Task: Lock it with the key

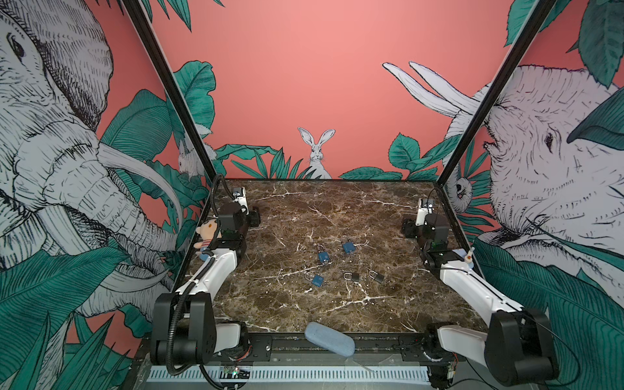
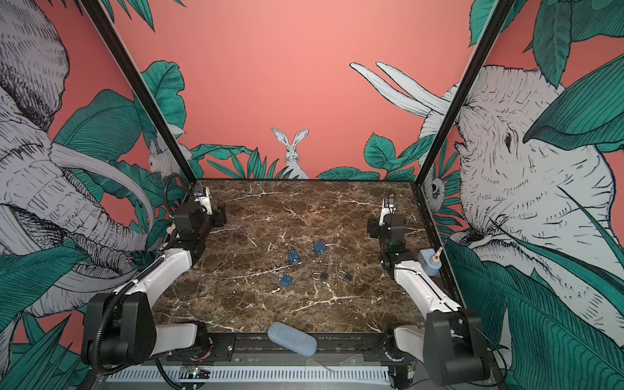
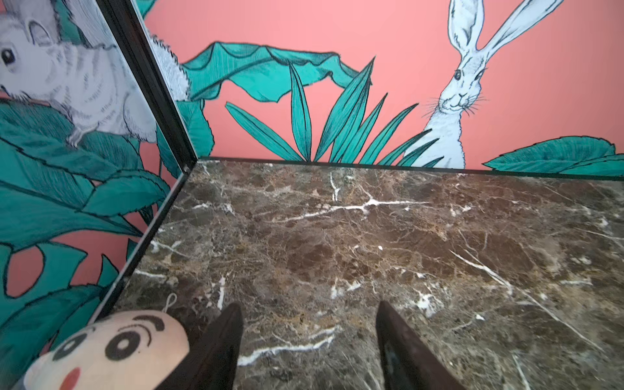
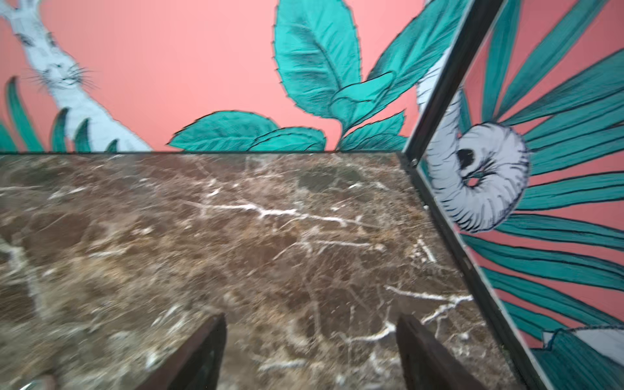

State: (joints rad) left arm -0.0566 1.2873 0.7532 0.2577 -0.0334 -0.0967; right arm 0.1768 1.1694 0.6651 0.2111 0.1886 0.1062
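Three blue padlocks (image 1: 323,256) (image 1: 348,247) (image 1: 317,280) and two dark padlocks (image 1: 353,277) (image 1: 379,277) lie loose in the middle of the marble table (image 1: 304,314), shackles up. They show in both top views. The key is too small to make out in any view. My left gripper (image 1: 255,216) (image 3: 309,307) is moving above the table at the back left, open, with only bare marble between its fingers. My right gripper (image 1: 407,228) (image 4: 310,319) is moving above the table at the back right, also open and empty. Both are well away from the padlocks.
A plush doll (image 1: 209,233) (image 3: 111,351) leans by the left arm at the table's left edge. A blue oval case (image 1: 329,338) lies over the front edge. A light blue bottle-like object (image 2: 429,261) stands by the right arm. Printed walls close three sides.
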